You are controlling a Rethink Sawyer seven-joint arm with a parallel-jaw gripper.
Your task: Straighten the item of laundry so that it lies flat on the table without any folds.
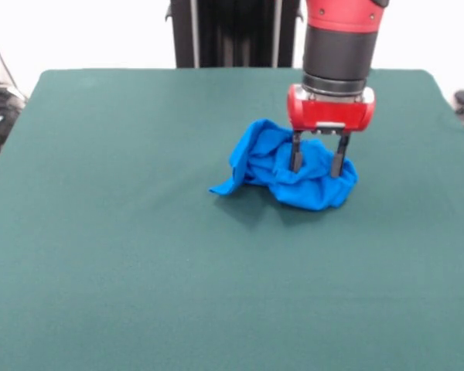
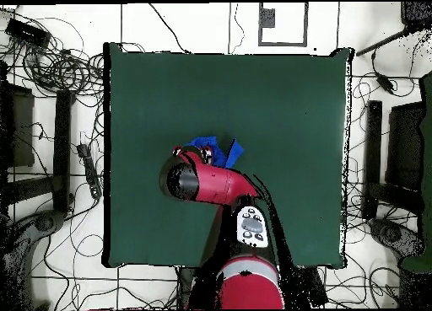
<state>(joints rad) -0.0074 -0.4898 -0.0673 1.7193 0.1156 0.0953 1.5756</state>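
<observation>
Front view: fingers (image 1: pixel 319 164) spread open, tips pressed into crumpled blue shirt (image 1: pixel 290 166) between them.

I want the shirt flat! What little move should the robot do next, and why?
Probably close the pincer on the cloth. Its fingers stand apart, tips down in the crumpled blue shirt on the green table, so pinching a fold comes before pulling it flat.

One camera is facing me across the dark green felt-covered table (image 1: pixel 100 255); another is looking straight down, sharing it (image 2: pixel 278 97).
</observation>
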